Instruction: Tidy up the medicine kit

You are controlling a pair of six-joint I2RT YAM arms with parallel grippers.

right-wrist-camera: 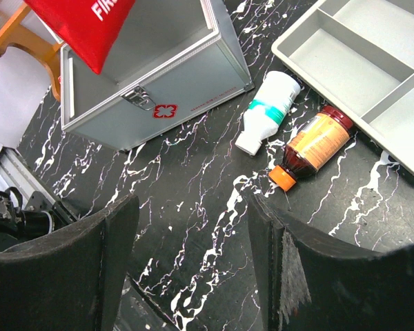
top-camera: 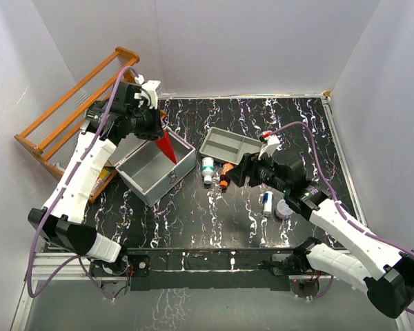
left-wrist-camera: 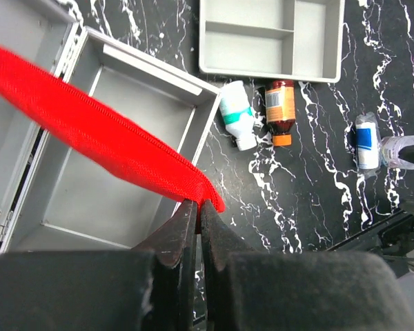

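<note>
My left claw point(left-wrist-camera: 199, 203) is pinched tight on one corner of the red pouch point(left-wrist-camera: 103, 131), which hangs slanting from it over the medicine kit point(left-wrist-camera: 124, 179). The kit sits straight beneath this claw, lid thrown back, its grey inside bare. My right claw point(right-wrist-camera: 193, 203) stands wide apart and holds nothing, above the dark marbled worktop point(right-wrist-camera: 193, 172). Ahead of it and to its right lie a white bottle point(right-wrist-camera: 269, 110) and a brown bottle point(right-wrist-camera: 310, 148) (orange cap toward me), side by side. The grey tray point(right-wrist-camera: 372, 83) is just beyond them. The kit's latched front faces this claw from ahead on its left.
</note>
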